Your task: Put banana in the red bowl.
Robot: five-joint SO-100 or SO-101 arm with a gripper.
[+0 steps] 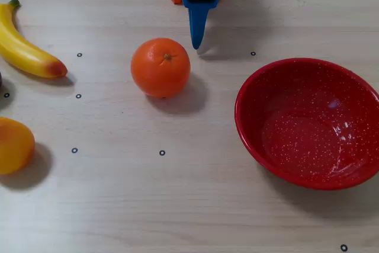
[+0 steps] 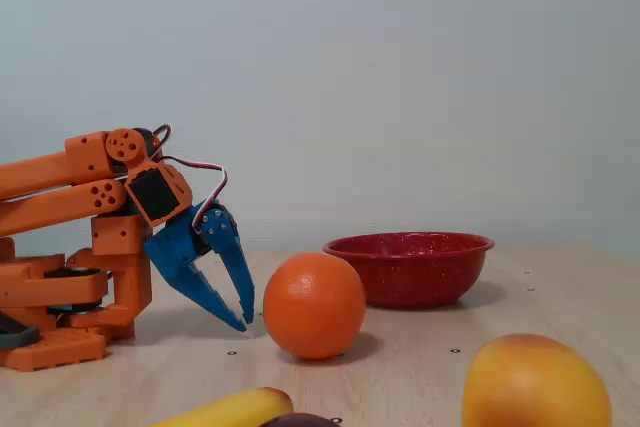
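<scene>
The banana (image 1: 23, 48) lies at the far left of the table in the overhead view, with its green stem toward the top edge and its reddish end pointing right. Only its end shows at the bottom of the fixed view (image 2: 228, 411). The red bowl (image 1: 308, 125) stands empty at the right and also shows in the fixed view (image 2: 410, 272). My blue gripper (image 1: 196, 45) is shut and empty. It points down at the table near the arm's base, just above and to the right of the orange and far from the banana. It also shows in the fixed view (image 2: 244, 322).
A round orange (image 1: 160, 67) sits between the banana and the bowl, close to the gripper tip, and shows in the fixed view (image 2: 314, 305). A rounded yellow-orange fruit (image 1: 12, 144) lies at the left edge below the banana. The orange arm base (image 2: 60, 297) stands at the table's back.
</scene>
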